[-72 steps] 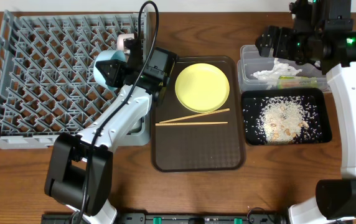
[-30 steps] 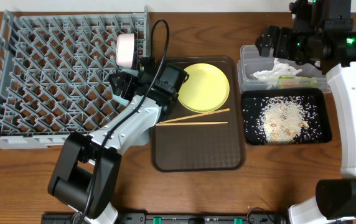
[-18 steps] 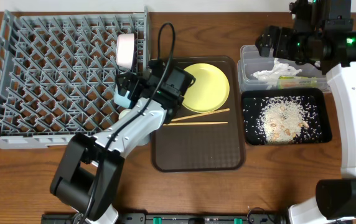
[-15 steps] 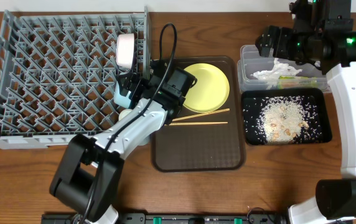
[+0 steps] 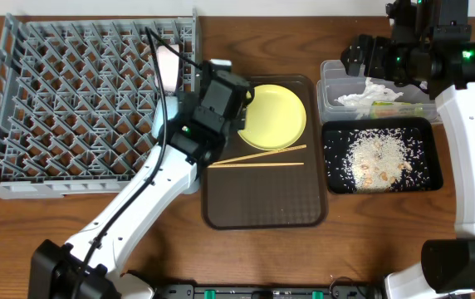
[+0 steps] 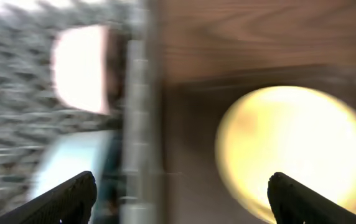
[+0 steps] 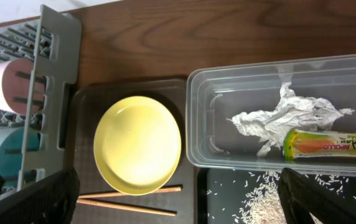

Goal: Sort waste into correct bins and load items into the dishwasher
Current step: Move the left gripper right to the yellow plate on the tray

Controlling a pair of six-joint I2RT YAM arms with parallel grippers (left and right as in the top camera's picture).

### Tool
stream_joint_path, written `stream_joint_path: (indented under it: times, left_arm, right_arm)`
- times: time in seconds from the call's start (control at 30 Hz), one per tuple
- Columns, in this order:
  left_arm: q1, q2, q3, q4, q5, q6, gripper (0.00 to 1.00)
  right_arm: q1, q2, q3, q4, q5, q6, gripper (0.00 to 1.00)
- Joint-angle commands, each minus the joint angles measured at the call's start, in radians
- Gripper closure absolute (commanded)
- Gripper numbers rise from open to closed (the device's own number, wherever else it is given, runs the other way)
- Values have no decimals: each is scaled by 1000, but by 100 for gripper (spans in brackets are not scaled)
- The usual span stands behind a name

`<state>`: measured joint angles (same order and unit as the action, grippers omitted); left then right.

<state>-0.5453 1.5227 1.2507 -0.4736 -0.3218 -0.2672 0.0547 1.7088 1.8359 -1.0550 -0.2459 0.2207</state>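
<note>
Plate (image 6: 296, 152) lying at 4 o'clock of left end effector (image 6: 181, 199), jaws standing spread, empty; wrapper (image 7: 330, 144) reading "APOLLO".

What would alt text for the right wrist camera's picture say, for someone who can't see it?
A clear tub holds crumpled tissue and a green-and-orange wrapper. Left of it a yellow plate sits on a brown tray, chopsticks just below, with the grey rack at far left.
</note>
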Motion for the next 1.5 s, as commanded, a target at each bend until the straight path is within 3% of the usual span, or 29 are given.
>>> stream_joint_path:
  times: [0.0, 0.17, 0.2, 0.23, 0.53, 0.7, 0.77, 0.97, 1.1, 1.2, 1.3, 1.47]
  left_arm:
    - [4, 36, 96, -50, 191, -98, 11]
    - [47, 204, 358, -283, 290, -105, 11]
    - [51, 243, 397, -315, 314, -105, 4]
    - [52, 278, 428, -336, 342, -108, 3]
    - [35, 410, 455, -347, 604, -112, 3]
    - [35, 412, 452, -356, 564, -109, 3]
    - [39, 413, 452, -358, 526, -114, 8]
    - [34, 420, 414, -406, 297, -448, 9]
    - [24, 421, 369, -383, 232, -569, 13]
    - [13, 421, 336, -336, 227, -588, 17]
    - [0, 421, 302, -294, 225, -594, 29]
    - [-17, 421, 253, -259, 222, -676, 31]
  right_arm:
    - [6, 6, 0, -1, 3, 7, 1]
    - [6, 6, 0, -1, 3, 7, 1]
    - [6, 6, 0, -1, 3, 7, 1]
    - [6, 6, 0, -1, 3, 7, 1]
    - [6, 6, 0, -1, 3, 7, 1]
    - [6, 6, 0, -1, 3, 7, 1]
    - [6, 6, 0, -1, 3, 7, 1]
    - [6, 6, 0, -1, 3, 7, 1]
    - [6, 6, 0, -1, 3, 7, 1]
    - [6, 6, 0, -1, 3, 7, 1]
    - [6, 6, 0, -1, 3, 7, 1]
    - [6, 6, 0, -1, 3, 7, 1]
